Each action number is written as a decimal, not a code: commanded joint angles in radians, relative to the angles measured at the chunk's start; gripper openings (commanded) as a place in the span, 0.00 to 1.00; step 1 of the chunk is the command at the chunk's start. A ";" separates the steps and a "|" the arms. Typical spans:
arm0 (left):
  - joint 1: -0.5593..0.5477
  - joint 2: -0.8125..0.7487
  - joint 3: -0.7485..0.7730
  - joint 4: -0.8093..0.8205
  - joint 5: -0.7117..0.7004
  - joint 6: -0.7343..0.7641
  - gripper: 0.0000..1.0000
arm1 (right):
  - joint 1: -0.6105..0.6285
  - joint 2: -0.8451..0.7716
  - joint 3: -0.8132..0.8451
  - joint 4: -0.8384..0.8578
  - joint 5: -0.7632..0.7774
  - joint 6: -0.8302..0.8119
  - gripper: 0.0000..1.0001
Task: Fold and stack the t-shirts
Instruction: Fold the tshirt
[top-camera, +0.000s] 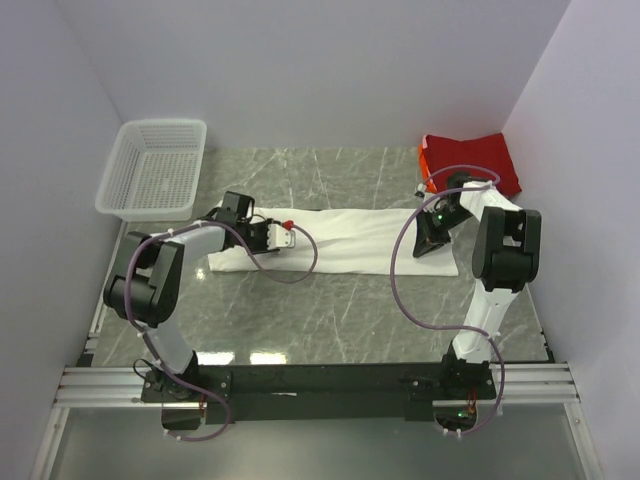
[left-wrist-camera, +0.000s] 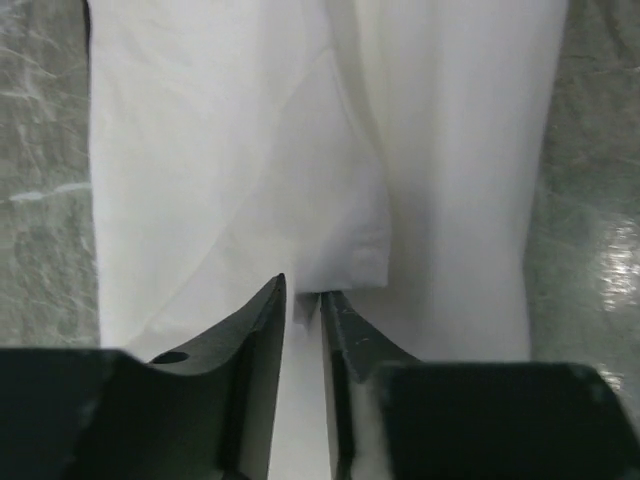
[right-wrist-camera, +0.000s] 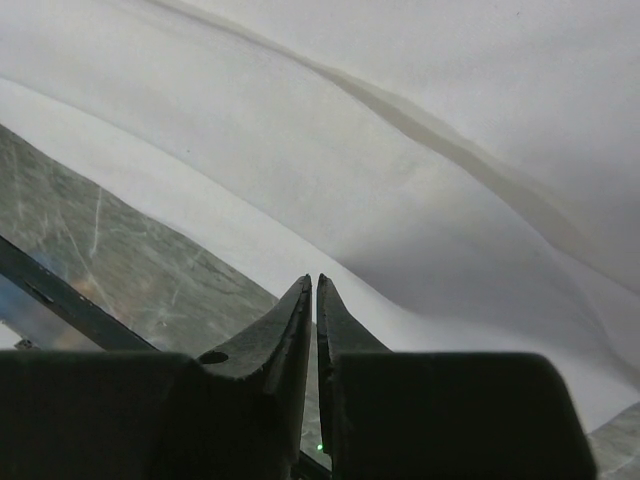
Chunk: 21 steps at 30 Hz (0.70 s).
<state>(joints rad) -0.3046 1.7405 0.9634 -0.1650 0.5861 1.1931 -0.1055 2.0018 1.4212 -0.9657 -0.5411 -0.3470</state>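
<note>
**A:** Start nearest. What's there?

**B:** A stretch of bare table (top-camera: 330, 310), grey and marble-patterned, glossy enough to throw glare. Just beyond it, mid-table, the white t-shirt (top-camera: 350, 235) lies as a long flat strip running left to right.

**A:** And the arms?

**B:** The left gripper (left-wrist-camera: 303, 300) sits low over the strip's left part. Its jaws are drawn to a narrow slot right at a folded-in sleeve hem (left-wrist-camera: 350, 265), and I cannot tell whether any cloth is in that slot. The right gripper (right-wrist-camera: 312, 285) is at the strip's right end with its jaws pressed almost together at the shirt's edge. I judge it's holding nothing.

**A:** What could spoil it?

**B:** The cloth is thin, limp and stacked in layers. If the left jaws catch only the sleeve flap, a lift would peel that fold open rather than carry the whole end. If one end rises ahead of the other, the strip would skew. The slick tabletop would also let the rest slide.

**A:** Farther back?

**B:** The red t-shirt (top-camera: 475, 160) sits in the far right corner, rumpled with an orange edge showing, just beyond the white strip's right end. At far left is a rigid white mesh basket (top-camera: 150, 205).
</note>
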 joint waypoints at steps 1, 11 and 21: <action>-0.005 0.034 0.105 -0.054 0.064 0.016 0.24 | -0.002 0.011 0.038 -0.014 0.003 0.008 0.13; -0.014 0.161 0.326 -0.082 0.095 -0.128 0.01 | -0.002 0.015 0.056 -0.047 0.006 -0.021 0.14; -0.051 0.295 0.566 -0.036 0.023 -0.363 0.38 | -0.002 -0.023 0.076 -0.067 -0.074 -0.050 0.16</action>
<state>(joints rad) -0.3443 2.0377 1.4578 -0.2039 0.6037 0.9237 -0.1055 2.0022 1.4555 -1.0096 -0.5671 -0.3687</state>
